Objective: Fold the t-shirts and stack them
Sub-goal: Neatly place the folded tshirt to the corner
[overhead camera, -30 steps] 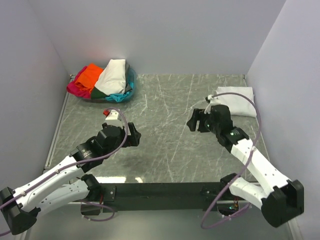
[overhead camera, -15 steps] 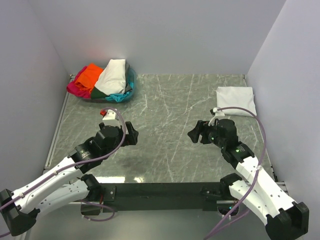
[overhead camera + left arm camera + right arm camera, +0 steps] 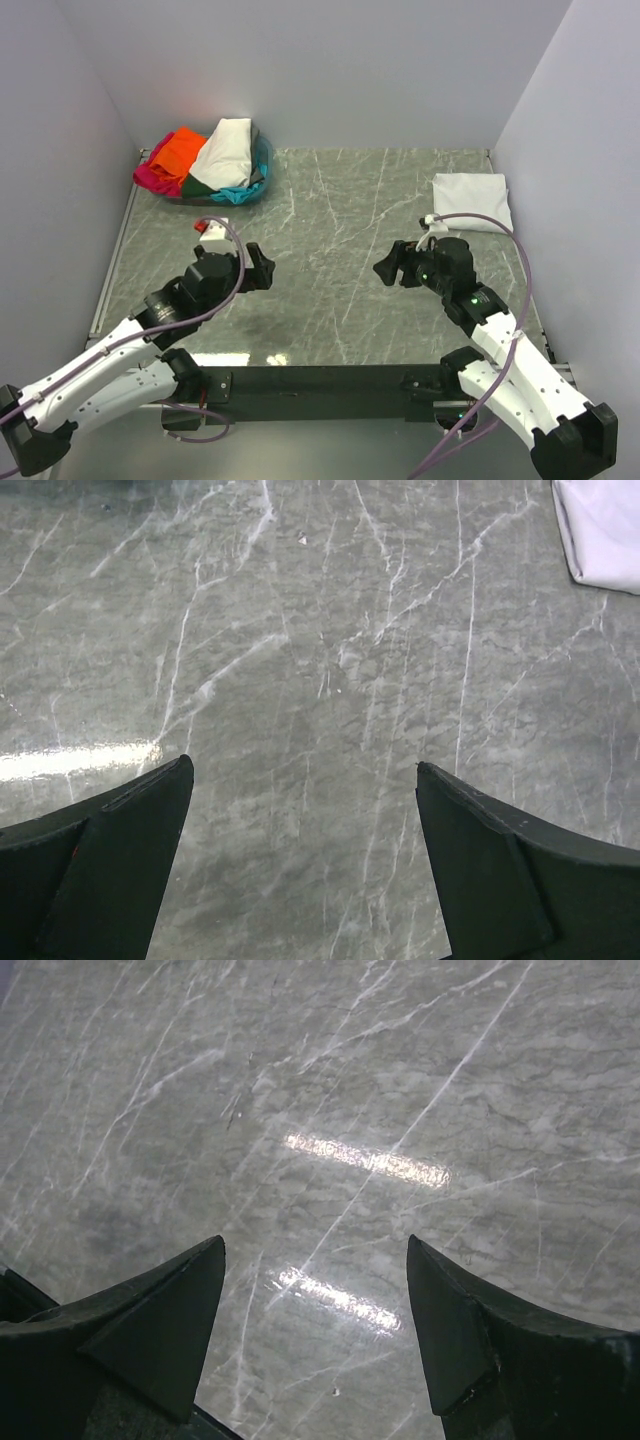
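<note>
The heap of unfolded t-shirts lay in the far left corner, the folded white t-shirt flat at far right. Soft, light and limp, each would likely need pinching at shoulders or hem. The heap's lower layers were hidden. The left gripper and right gripper hung with jaws apart, empty.

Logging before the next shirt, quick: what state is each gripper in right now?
Left gripper: open, holding nothing.
Right gripper: open, holding nothing.
</note>
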### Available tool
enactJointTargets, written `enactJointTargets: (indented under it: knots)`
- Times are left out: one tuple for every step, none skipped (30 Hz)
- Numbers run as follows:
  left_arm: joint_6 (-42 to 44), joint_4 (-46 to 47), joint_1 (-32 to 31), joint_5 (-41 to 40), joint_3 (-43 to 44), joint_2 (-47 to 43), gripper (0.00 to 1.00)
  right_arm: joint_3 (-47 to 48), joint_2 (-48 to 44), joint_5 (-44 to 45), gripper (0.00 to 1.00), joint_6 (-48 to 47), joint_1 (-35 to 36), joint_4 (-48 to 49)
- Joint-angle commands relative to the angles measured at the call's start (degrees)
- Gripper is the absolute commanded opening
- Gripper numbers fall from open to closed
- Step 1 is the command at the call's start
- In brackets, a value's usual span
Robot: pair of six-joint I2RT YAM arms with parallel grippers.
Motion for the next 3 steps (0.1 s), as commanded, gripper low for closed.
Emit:
enactJointTargets:
  knots:
    - [1.42, 1.68, 0.2, -1.33, 0.63, -1.11, 0.99, 0.61, -0.75, -0.27, 0.79, -0.49, 0.35, 2.13]
    - [1.33, 1.6, 0.2, -1.68, 0.63, -1.2, 0.99, 0.53, -0.92, -0.19, 0.8, -0.58, 0.35, 2.22]
    - [1.16, 1.42, 0.2, -2.21, 0.72, -1.29, 0.99, 0.53, -1.01, 0.08, 0.8, -0.58, 0.26, 2.13]
